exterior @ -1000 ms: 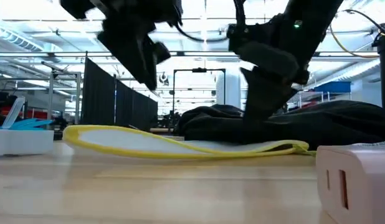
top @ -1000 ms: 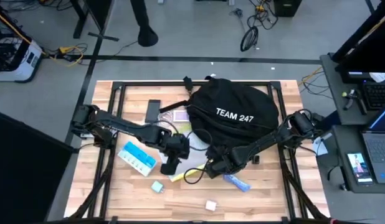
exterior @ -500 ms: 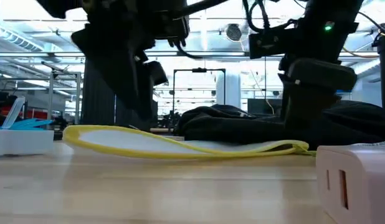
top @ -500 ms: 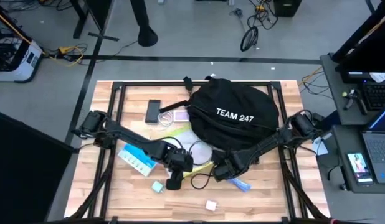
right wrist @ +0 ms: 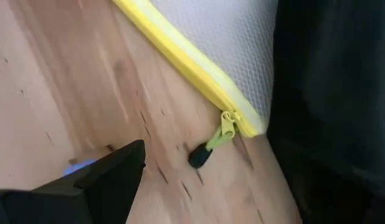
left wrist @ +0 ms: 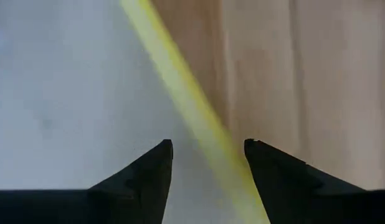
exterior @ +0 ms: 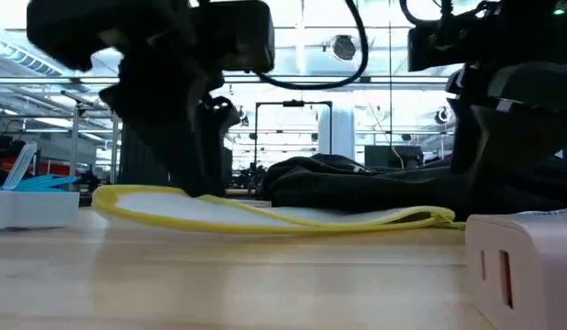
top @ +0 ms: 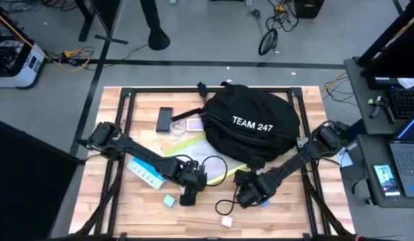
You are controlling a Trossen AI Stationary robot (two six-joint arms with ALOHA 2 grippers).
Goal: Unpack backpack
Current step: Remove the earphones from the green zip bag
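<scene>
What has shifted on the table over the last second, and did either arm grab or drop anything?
Both arms drew back toward the near table edge. The left pincer now hangs open over the yellow-edged mesh pouch, gripping nothing. The right pincer moved off the backpack toward the blue item; its hold is unclear. The black cable now trails nearer the white adapter. Backpack, phone and blue-white box stayed put.

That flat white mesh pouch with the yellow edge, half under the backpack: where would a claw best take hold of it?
Probably by its yellow zipper edge, coming from above on the side away from the backpack. The pouch lies flat on the table, so only that raised rim offers something to pinch. The left claw, open, already straddles it. The small zipper pull looks too tiny.
</scene>
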